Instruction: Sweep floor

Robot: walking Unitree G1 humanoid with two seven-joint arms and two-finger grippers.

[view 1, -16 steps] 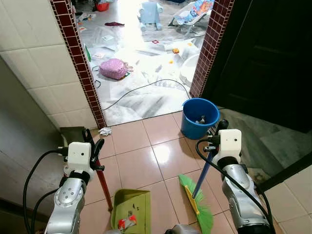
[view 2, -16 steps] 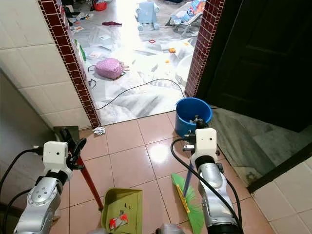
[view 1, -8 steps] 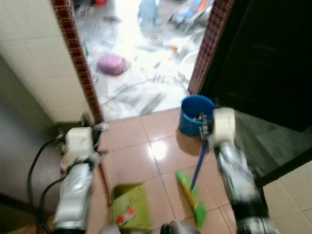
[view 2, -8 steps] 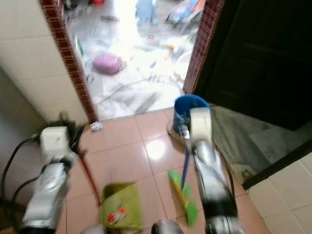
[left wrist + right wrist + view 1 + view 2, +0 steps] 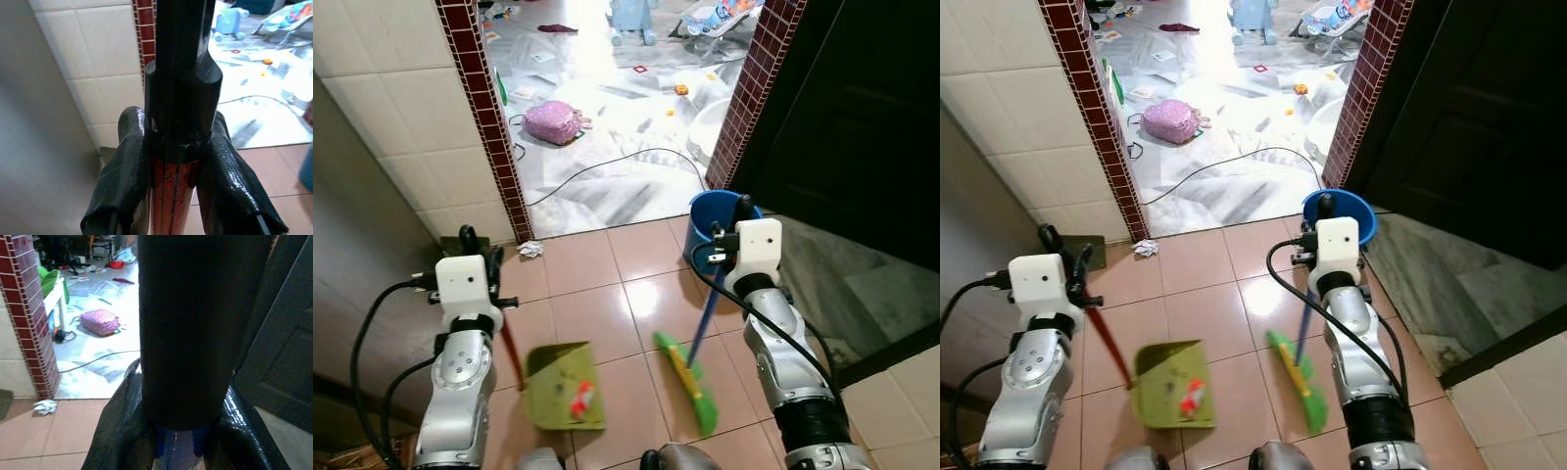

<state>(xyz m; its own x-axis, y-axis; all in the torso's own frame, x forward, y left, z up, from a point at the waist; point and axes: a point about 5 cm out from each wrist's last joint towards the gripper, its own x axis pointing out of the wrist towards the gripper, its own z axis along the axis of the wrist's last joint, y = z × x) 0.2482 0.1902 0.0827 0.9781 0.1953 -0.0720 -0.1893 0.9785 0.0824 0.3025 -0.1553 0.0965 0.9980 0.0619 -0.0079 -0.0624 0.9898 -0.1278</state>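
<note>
The robot stands on the pink tiled floor with a tool in each arm. The left gripper is clenched round the red handle of the lime-green plastic dustpan, fingers hugging the shaft on both sides. The right gripper is clamped on the blue pole of the green-bristled broom, its head resting on the tiles just beside the dustpan's open mouth.

Already in the pan: a small red-and-white scrap of litter, so some sweeping looks done. Not all of it, though. A crumpled white paper wad lies by the foot of the dark red brick door pillar, well apart from the broom. A round blue plastic bucket sits by the opposite pillar, behind the right wrist. Beyond the doorway, the grey marbled floor carries a pink bag, a black cable and scattered bits. Judging from this, the job is partway: one scrap collected, the paper wad and likely more to gather.
</note>
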